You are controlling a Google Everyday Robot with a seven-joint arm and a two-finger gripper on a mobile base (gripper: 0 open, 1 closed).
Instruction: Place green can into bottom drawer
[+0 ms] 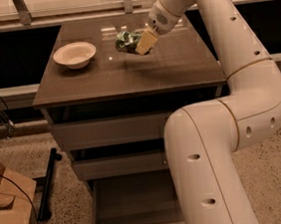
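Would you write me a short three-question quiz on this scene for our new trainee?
1. True or false: the bottom drawer is pulled open.
2. Where is the tool? A) at the green can above the cabinet top; B) inside the bowl; C) down in a drawer.
3. Fill in: the item on the cabinet top is a cream ____.
Key: 1 true; 2 A; 3 bowl.

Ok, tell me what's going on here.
The robot's arm reaches over the cabinet top, with its gripper at the green can, which is to the right of a bowl. The bottom drawer stands pulled open below. The can is not yet in it.
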